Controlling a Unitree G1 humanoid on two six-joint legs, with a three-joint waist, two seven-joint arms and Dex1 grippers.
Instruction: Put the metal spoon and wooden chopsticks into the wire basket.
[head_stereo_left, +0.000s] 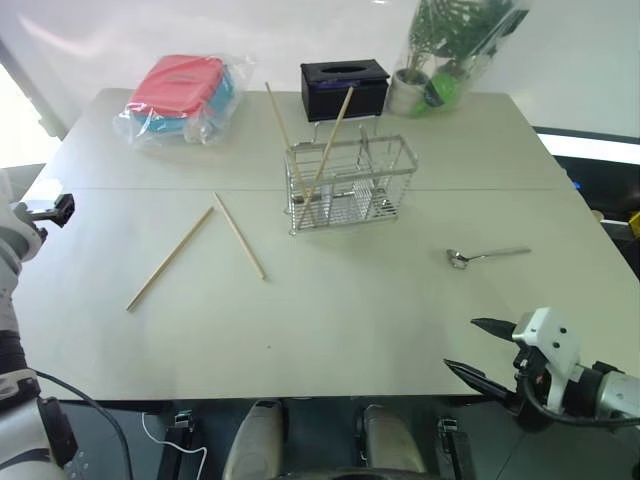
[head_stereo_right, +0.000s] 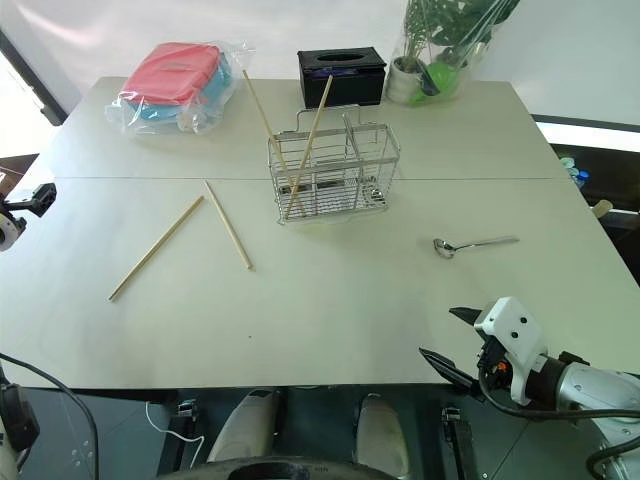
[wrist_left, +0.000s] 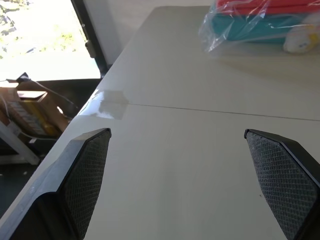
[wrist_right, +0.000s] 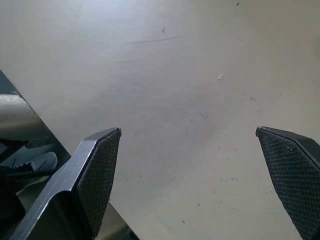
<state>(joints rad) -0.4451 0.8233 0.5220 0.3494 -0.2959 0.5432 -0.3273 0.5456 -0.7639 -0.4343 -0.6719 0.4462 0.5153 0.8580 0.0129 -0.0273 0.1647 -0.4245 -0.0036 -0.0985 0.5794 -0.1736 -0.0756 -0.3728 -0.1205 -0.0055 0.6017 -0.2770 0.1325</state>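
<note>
wire basket (head_stereo_left: 350, 185) standing toward the far middle of the bench (head_stereo_left: 330, 320), two wooden chopsticks (head_stereo_left: 325, 150) leaning inside it, likely already delivered. two more (head_stereo_left: 170, 257) lie flat toward the left edge; metal spoon (head_stereo_left: 487, 256) lies toward the right edge. left gripper (wrist_left: 190, 185) and right gripper (head_stereo_left: 480, 348) hover empty, jaws spread, apparently ready to pick.
</note>
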